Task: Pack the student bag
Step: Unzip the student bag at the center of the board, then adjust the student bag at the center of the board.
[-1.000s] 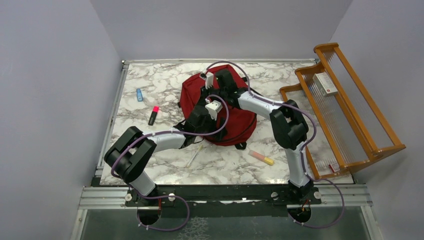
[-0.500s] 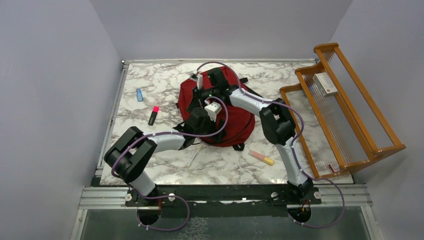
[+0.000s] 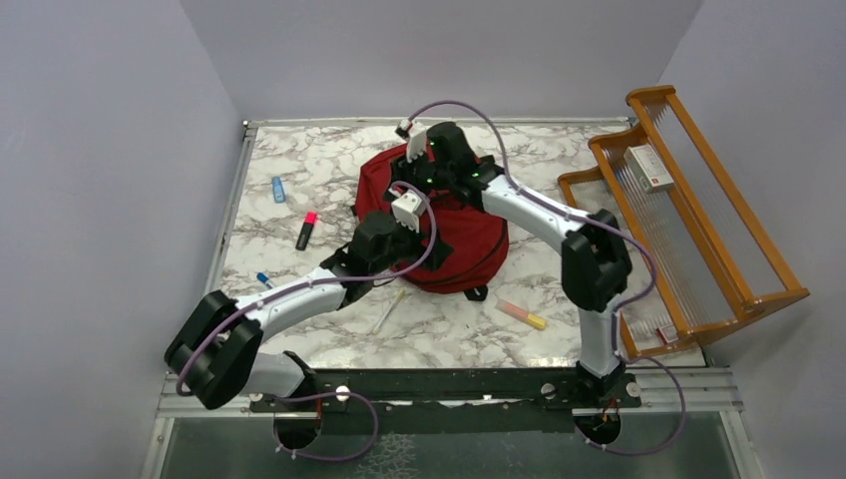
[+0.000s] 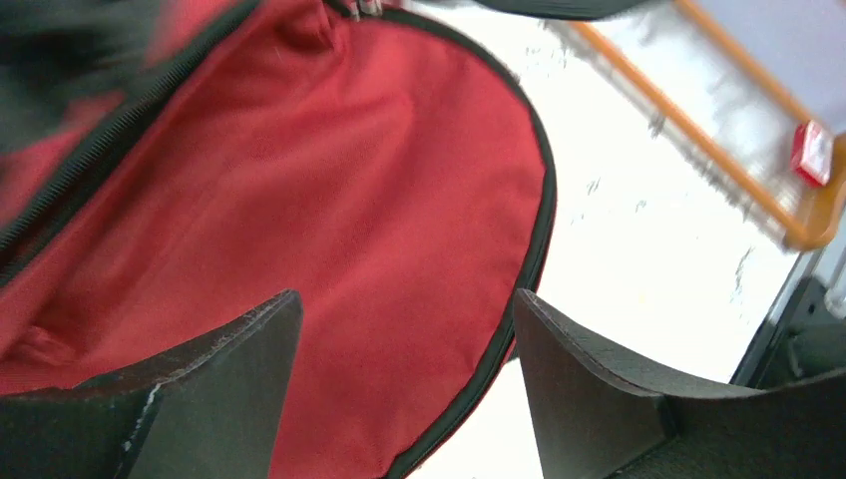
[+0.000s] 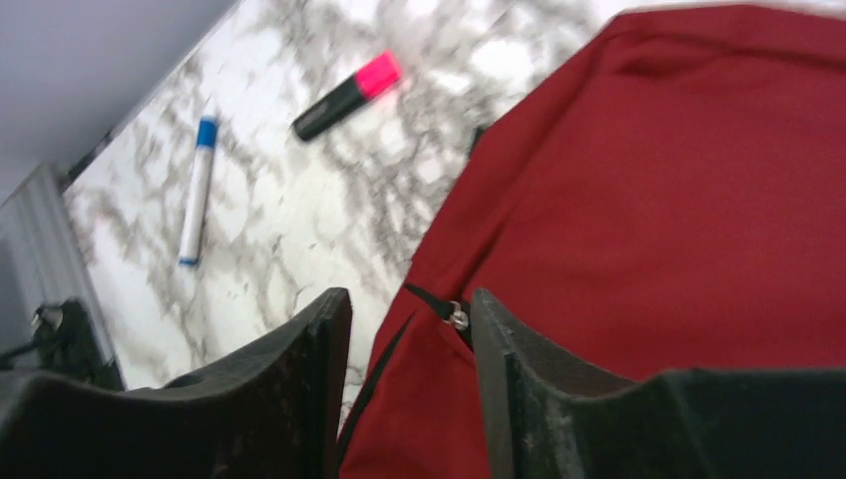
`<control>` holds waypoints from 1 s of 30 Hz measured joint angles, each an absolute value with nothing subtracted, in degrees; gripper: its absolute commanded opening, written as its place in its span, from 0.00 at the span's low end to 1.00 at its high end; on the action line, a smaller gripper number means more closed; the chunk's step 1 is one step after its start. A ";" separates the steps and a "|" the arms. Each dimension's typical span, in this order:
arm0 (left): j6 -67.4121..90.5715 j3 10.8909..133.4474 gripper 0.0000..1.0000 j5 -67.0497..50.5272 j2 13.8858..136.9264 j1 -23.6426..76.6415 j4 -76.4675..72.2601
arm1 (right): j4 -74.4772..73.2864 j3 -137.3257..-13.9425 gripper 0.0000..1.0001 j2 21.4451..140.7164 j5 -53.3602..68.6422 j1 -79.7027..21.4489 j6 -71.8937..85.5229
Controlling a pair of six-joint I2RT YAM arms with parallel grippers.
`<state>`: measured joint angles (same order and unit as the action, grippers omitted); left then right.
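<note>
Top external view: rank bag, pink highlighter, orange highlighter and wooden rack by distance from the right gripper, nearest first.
From the right gripper:
1. Bag: directly under it, mid-table.
2. Pink highlighter: on the table, left of the bag.
3. Orange highlighter: toward the near edge, right of the bag.
4. Wooden rack: at the table's right side.

White-and-black arms (image 3: 289, 295), purple cables (image 3: 451, 102)

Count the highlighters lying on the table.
2. The pink highlighter lies left of the student bag; the orange highlighter lies near its front right. The bag or arms may hide more.
</note>
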<state>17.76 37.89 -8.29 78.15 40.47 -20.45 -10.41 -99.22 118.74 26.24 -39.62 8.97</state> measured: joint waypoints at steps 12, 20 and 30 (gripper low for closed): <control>22.31 40.36 0.81 -3.07 69.82 31.20 -13.08 | -4.49 -78.85 0.61 97.23 -3.05 -37.47 11.14; 16.40 49.74 0.83 -3.42 79.15 28.60 -7.22 | -11.88 -75.33 0.66 97.23 -9.47 -37.39 22.94; 0.47 61.93 0.84 -3.27 88.82 28.08 1.26 | -13.26 -75.33 0.67 99.57 -7.57 -37.36 47.64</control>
<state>0.47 61.93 -3.27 88.82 28.08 1.26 -13.26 -75.33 99.57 -7.57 -37.36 47.64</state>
